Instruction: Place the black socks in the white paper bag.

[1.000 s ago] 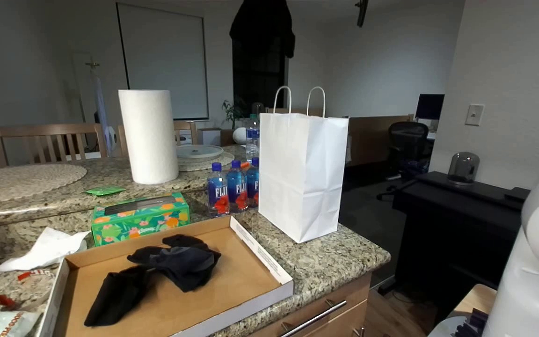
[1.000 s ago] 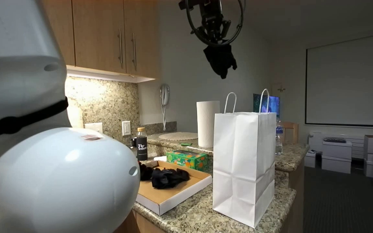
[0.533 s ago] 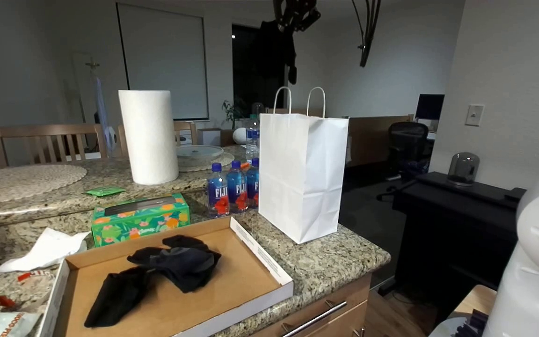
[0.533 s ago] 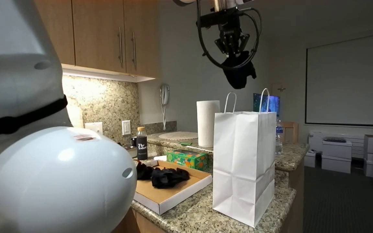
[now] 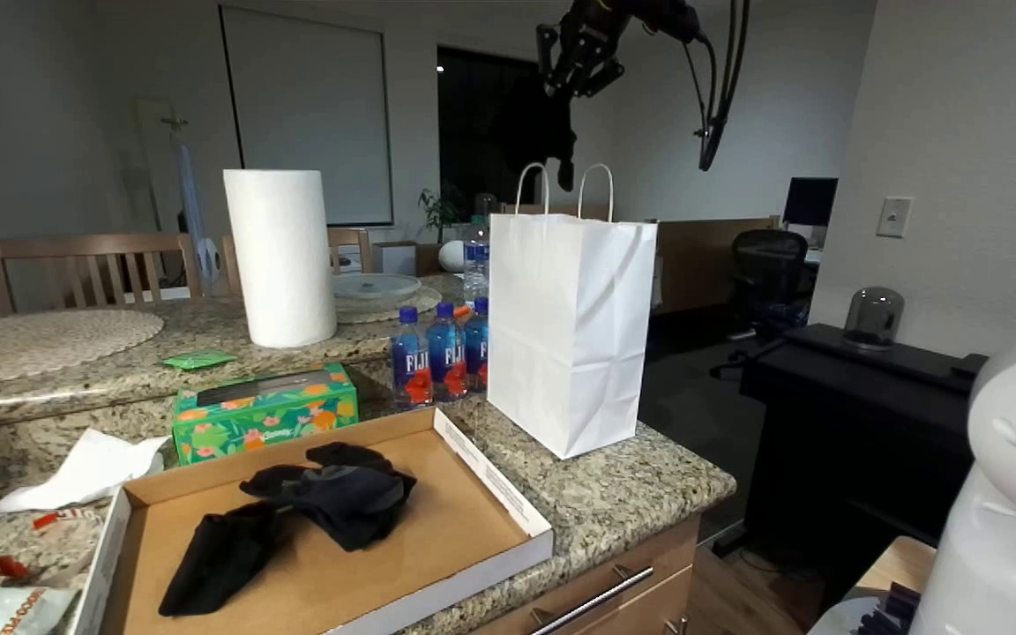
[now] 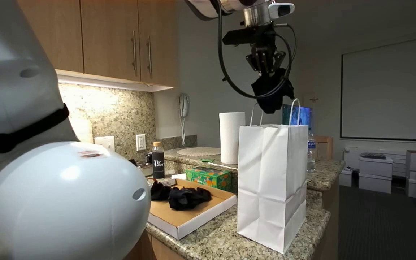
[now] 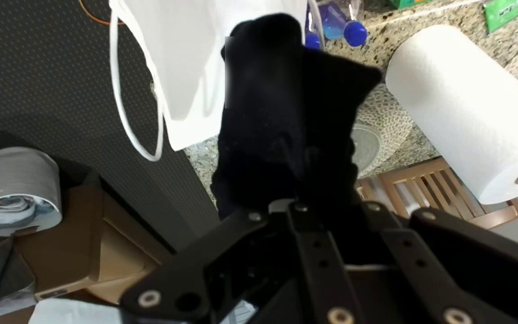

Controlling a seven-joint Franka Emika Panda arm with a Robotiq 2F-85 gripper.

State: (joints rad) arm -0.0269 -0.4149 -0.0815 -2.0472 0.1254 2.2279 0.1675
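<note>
Black sock (image 6: 267, 86): lowered toward white paper bag (image 6: 265, 173); pinched in narrow gripper (image 6: 265, 74). Likely light, soft, floppy; best held by bunched upper fabric.

Tool (image 6: 265, 73) and its black sock (image 6: 267, 86) now lower, nearer the white paper bag (image 6: 269, 184) than before.

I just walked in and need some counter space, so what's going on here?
A robot arm has its claw shut on a black sock, which hangs above the white paper bag, not yet inside. The bag stands upright on the counter. More black socks lie in the cardboard tray, probably bound for the bag too.
</note>
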